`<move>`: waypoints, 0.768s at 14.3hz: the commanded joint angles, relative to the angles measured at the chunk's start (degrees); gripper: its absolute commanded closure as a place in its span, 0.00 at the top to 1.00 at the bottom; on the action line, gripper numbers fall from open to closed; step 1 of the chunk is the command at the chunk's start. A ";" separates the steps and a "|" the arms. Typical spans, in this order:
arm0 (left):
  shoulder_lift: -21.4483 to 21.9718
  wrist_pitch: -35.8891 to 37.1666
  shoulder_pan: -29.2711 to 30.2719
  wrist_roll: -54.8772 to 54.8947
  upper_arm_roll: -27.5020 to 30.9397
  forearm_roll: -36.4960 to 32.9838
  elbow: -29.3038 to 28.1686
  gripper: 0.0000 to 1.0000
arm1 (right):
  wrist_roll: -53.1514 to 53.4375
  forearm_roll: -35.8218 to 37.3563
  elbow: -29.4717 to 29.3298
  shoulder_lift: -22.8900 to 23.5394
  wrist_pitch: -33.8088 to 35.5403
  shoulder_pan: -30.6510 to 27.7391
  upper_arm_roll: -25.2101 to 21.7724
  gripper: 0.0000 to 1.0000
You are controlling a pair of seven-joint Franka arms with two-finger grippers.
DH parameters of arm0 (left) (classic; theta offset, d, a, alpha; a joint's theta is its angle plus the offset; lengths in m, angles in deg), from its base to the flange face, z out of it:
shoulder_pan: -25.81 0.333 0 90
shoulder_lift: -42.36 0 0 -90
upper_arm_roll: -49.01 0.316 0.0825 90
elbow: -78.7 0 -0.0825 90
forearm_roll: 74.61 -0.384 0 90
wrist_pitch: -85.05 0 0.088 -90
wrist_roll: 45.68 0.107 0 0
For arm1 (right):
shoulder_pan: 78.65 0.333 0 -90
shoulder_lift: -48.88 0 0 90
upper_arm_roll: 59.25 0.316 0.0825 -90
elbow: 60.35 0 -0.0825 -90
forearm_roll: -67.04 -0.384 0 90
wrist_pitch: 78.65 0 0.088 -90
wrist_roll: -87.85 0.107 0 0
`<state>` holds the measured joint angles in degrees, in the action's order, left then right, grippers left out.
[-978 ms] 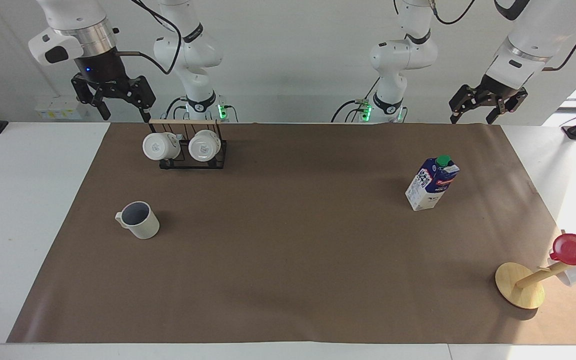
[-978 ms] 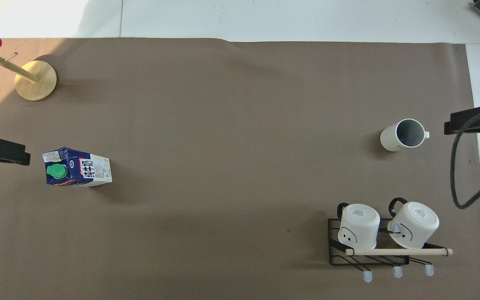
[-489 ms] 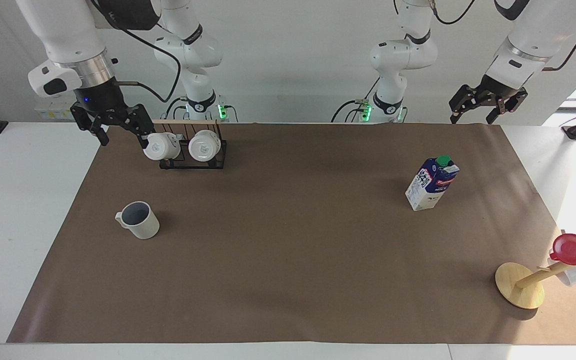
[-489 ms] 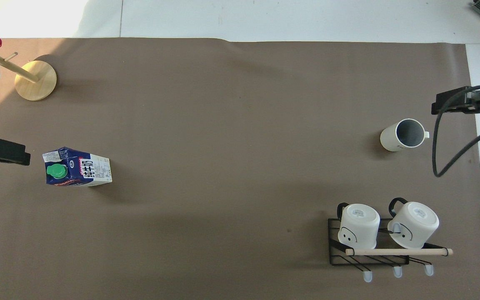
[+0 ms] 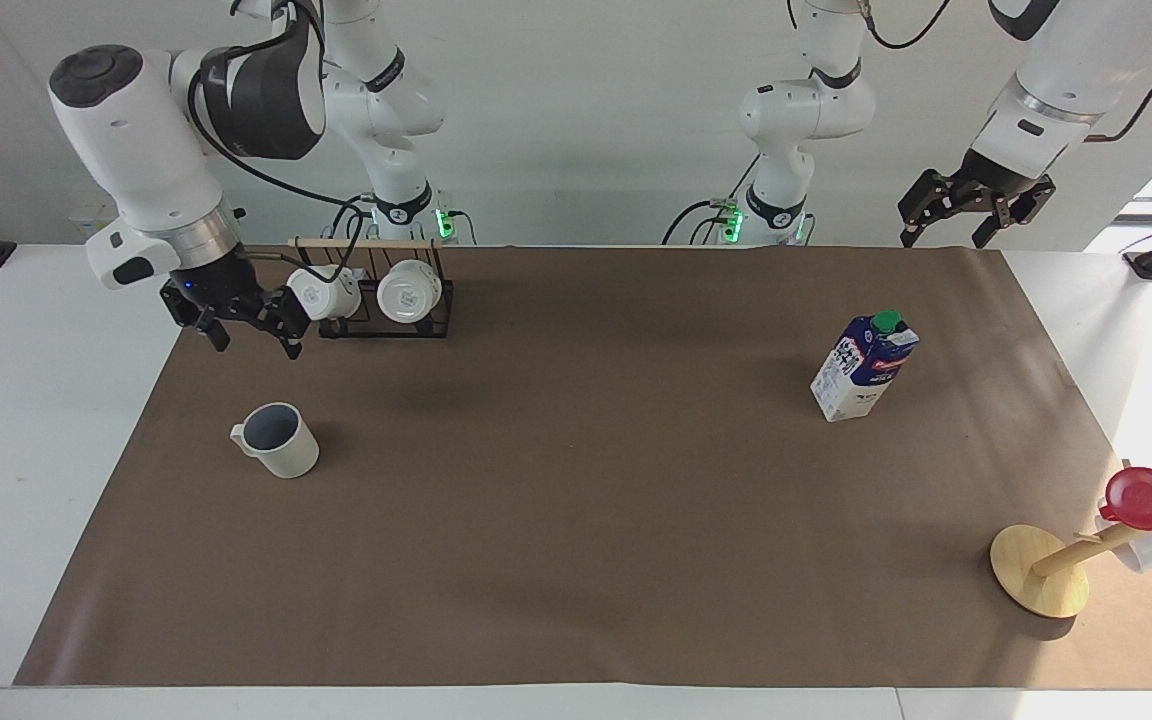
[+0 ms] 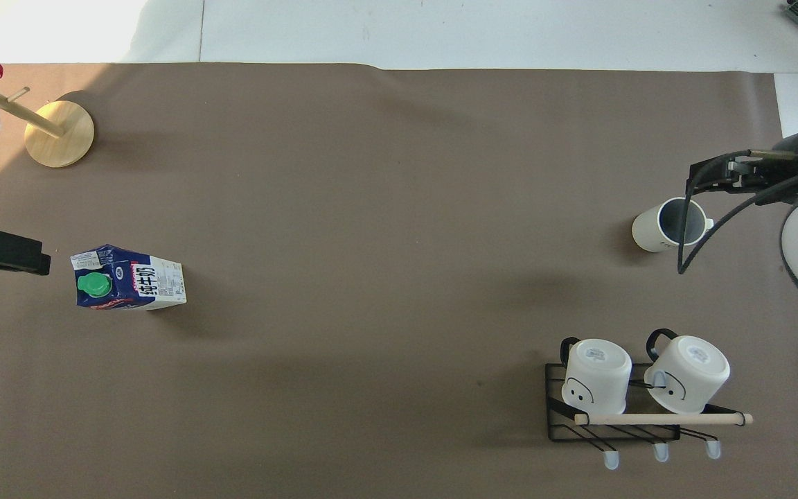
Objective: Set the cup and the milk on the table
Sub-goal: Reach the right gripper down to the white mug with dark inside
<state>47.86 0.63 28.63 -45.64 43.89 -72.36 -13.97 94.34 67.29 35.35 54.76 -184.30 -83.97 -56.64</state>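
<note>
Right now the right gripper (image 5: 248,328) hangs open and empty above the paper, seemingly lining up on the cup (image 5: 278,440), which stands upright with its mouth free. Left gripper (image 5: 976,218) waits, open and empty. One milk (image 5: 864,368) stands toward its end. Two white mugs (image 5: 410,291) sit upside down on the rack.

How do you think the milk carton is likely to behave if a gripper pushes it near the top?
The milk carton stands tall on a small base, so it would probably tip rather than slide. Its creased upper corner suggests thin walls that may dent under a squeeze.
</note>
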 commanded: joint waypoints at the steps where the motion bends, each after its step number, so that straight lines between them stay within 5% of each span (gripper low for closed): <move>1: 0.56 0.84 0.96 0.48 -0.68 -0.76 0.21 1.00 | -1.39 0.63 5.71 -1.31 -4.72 -1.71 0.47 1.00; 11: 0.56 0.84 0.96 0.48 -0.68 -0.76 0.21 1.00 | -1.75 2.11 18.28 -1.31 -17.82 -4.53 0.38 1.00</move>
<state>47.86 0.63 28.63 -45.64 43.89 -72.36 -13.97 94.10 67.92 49.77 54.79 -198.87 -87.88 -56.68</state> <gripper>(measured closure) 0.000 0.000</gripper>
